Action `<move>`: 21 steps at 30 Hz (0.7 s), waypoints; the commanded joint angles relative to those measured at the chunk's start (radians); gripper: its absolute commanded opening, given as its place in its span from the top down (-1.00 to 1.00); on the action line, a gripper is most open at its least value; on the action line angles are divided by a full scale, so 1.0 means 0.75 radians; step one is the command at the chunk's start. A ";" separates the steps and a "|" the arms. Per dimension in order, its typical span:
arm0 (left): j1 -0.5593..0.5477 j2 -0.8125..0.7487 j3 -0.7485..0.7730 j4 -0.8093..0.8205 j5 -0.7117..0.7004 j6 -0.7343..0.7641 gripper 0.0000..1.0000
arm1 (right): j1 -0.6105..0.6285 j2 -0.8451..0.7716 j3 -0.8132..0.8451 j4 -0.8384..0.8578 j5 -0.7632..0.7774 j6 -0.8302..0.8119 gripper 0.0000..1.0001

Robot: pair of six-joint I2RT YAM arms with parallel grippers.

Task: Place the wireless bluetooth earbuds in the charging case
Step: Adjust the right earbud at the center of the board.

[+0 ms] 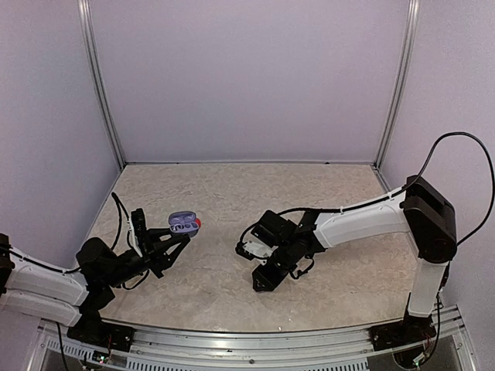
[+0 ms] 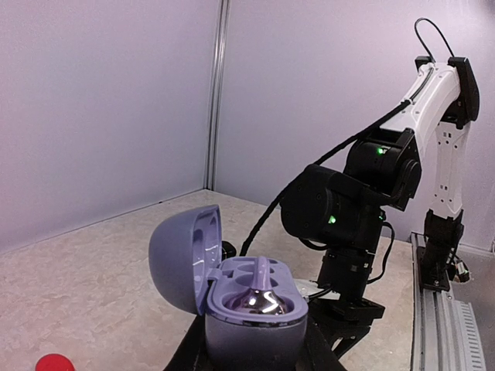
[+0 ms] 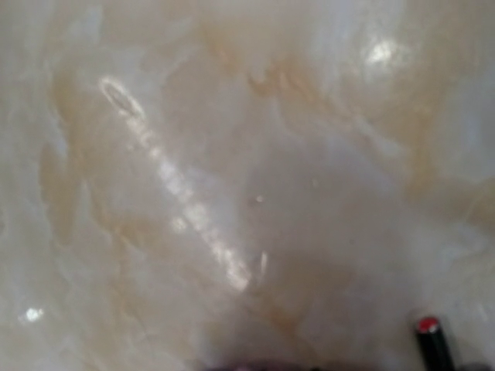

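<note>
My left gripper [image 1: 179, 234] is shut on the base of a lilac charging case [image 2: 255, 328] and holds it above the table with its lid [image 2: 182, 259] swung open to the back. One silvery earbud [image 2: 263, 300] sits in the case's near socket, and the far socket looks bare. In the top view my right gripper [image 1: 261, 280] points down at the table to the right of the case [image 1: 183, 223], well apart from it. The right wrist view is a blurred close-up of the tabletop, its fingers out of frame, so I cannot tell how the jaws stand.
A small red thing [image 2: 54, 362] lies on the marbled table [image 1: 232, 193] just right of the case, red [image 1: 198, 222] beside it from above. A dark, red-tipped piece [image 3: 428, 340] shows at the right wrist view's lower right. Grey walls enclose three sides.
</note>
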 commanded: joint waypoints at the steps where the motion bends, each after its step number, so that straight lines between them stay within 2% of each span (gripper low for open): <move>1: 0.008 -0.009 -0.010 0.017 -0.004 0.026 1.00 | -0.007 0.018 -0.016 0.017 -0.006 0.009 0.32; 21: 0.008 -0.003 -0.010 0.012 -0.007 0.037 1.00 | -0.008 0.005 -0.023 0.024 -0.013 -0.005 0.79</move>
